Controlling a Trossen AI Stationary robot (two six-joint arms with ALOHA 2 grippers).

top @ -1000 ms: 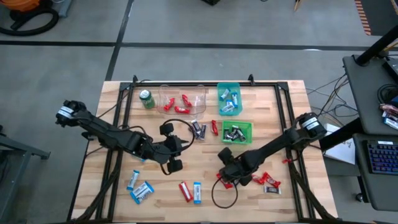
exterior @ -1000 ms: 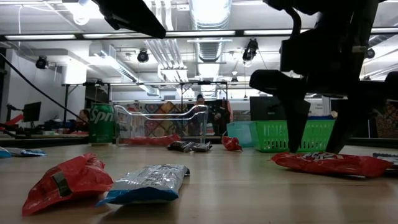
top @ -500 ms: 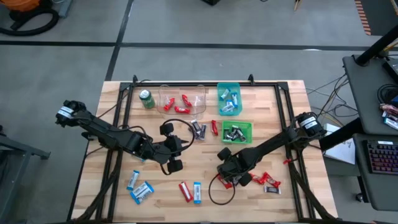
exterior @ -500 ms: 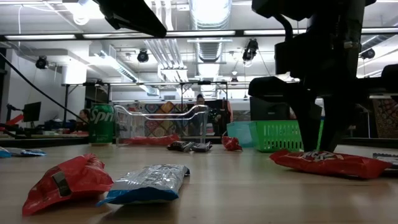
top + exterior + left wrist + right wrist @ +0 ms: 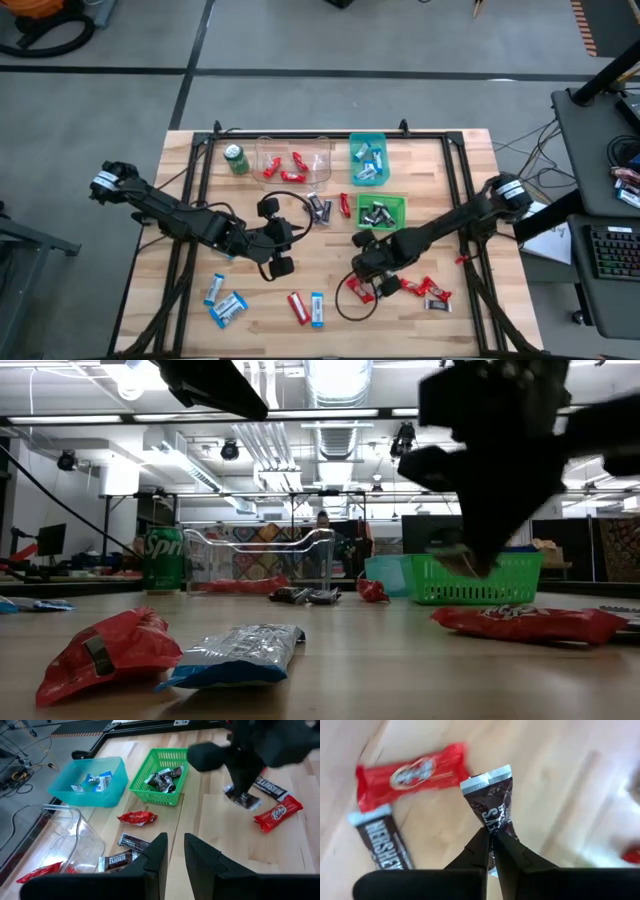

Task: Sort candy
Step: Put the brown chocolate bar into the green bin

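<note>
High view, left to right. Green drink can (image 5: 236, 158) stands at the far left of the wooden table (image 5: 455, 195). Near edge, left: two blue-and-white bars (image 5: 226, 303) lying loose. Left gripper (image 5: 278, 246) hovers mid-table, left of centre; left wrist view shows its fingers (image 5: 157, 855) narrow, nearly together, nothing between them.

Clear bin (image 5: 293, 159) beside the can holds red bars (image 5: 284, 166). Loose red bar with a blue-and-white bar (image 5: 307, 306) side by side at the near edge, centre. Three dark bars (image 5: 319, 206) and one red bar (image 5: 345, 205) lie loose between the clear bin and the green basket (image 5: 380, 212).

Teal bin (image 5: 367, 160), far centre, holds blue-and-white bars. Green basket, just nearer than the teal bin, holds dark bars.

Right gripper (image 5: 366, 268) sits just on the near side of the green basket, raised off the table. Right wrist view: fingers (image 5: 481, 849) clamped on one dark brown bar (image 5: 492, 805) with silver ends, gripped around its middle.

Below it on the table: one red bar (image 5: 412, 775) and one dark bar (image 5: 379, 841), apart from the held bar. High view places these loose bars (image 5: 428, 291) at near right.
</note>
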